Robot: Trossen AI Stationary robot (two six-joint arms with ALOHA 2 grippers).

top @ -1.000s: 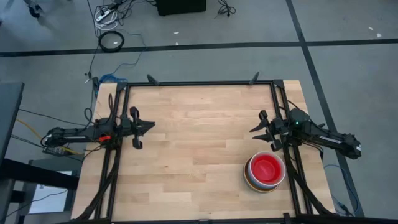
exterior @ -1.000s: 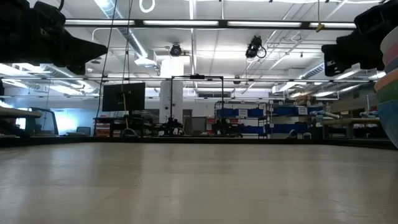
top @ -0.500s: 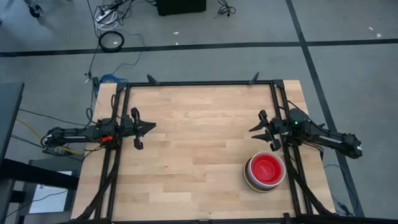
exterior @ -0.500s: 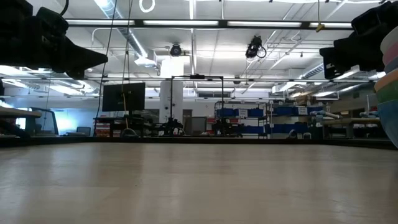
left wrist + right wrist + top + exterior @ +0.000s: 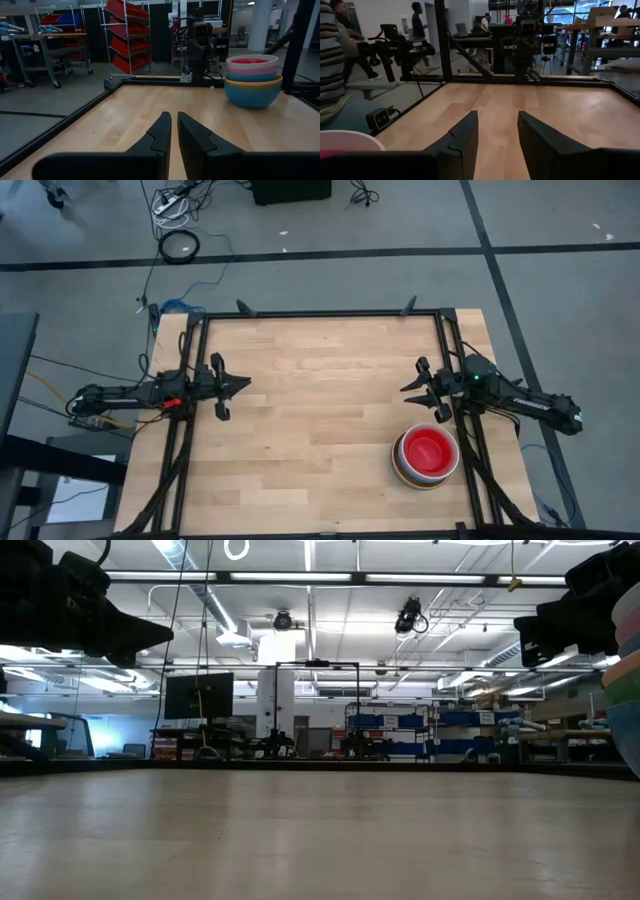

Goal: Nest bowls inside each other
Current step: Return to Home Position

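At 4 o'clock on the worktop (image 5: 320, 430), nested bowls (image 5: 427, 457); left end effector (image 5: 243, 384) (9 o'clock) narrow, right end effector (image 5: 408, 388) (3 o'clock) wide, both empty. Homing step, apparently; next, merely park.

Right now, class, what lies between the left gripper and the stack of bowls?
Nothing: only bare wooden table runs from the left gripper to the stack of bowls. The high view shows it; the left wrist view agrees.
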